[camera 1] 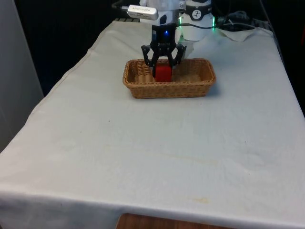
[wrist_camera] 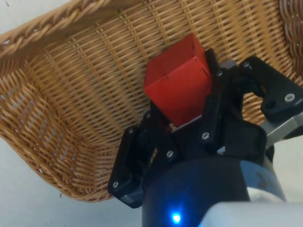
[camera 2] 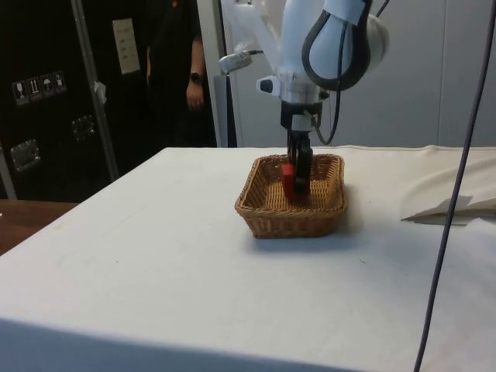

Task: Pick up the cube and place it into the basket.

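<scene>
- Now you see the jaws clenched on the red cube (camera 1: 163, 73), with the gripper (camera 1: 163, 64) lowered inside the wicker basket (camera 1: 200, 86).
- Your cube sits between the fingers, within the basket walls; you cannot tell whether it touches the woven floor.
- Basket rims surround the gripper on all sides, closest along the basket's long sides.
- Your basket stands toward the far edge of the tabletop (camera 1: 152, 157).
- Beyond the tabletop's edge in the side view, a person (camera 2: 174, 70) stands by dark cabinets.
- You have wide open cloth toward the near edge and both near corners.
</scene>
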You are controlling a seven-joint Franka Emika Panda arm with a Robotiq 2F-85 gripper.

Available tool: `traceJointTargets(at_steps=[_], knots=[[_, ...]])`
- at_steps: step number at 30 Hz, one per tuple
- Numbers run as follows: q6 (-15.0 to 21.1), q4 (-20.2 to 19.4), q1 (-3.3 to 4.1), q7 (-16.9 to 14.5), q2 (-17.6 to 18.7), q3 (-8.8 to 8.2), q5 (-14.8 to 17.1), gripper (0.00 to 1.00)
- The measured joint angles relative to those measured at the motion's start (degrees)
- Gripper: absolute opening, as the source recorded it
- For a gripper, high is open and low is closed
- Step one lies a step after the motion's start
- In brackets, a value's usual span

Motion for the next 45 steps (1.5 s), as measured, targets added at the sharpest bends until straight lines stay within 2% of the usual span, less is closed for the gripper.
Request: traceJointTargets(at_steps=[11,12,13,14,17,18,20,21,22,31,35,42,45], knots=[[0.46,0.00,0.00,0.00,0.80,0.06,0.00,0.00],[0.46,0.00,0.00,0.00,0.86,0.06,0.00,0.03],[0.46,0.00,0.00,0.00,0.92,0.06,0.00,0.13],[0.46,0.00,0.00,0.00,0.92,0.06,0.00,0.31],[0.46,0.00,0.00,0.00,0.92,0.06,0.00,0.60],[0.46,0.00,0.00,0.00,0.92,0.06,0.00,0.60],[0.46,0.00,0.00,0.00,0.97,0.06,0.00,0.79],[0.46,0.00,0.00,0.00,0.97,0.06,0.00,0.97],[0.52,0.00,0.00,0.00,0.97,0.06,0.00,1.00],[0.52,0.06,0.00,0.00,1.03,0.06,0.00,1.00],[0.46,0.23,0.00,0.11,-0.17,0.06,0.00,1.00],[-3.61,-0.34,0.00,0.23,-5.84,0.06,0.00,1.00],[-4.58,-0.34,0.00,0.34,-6.93,0.11,0.00,1.00]])
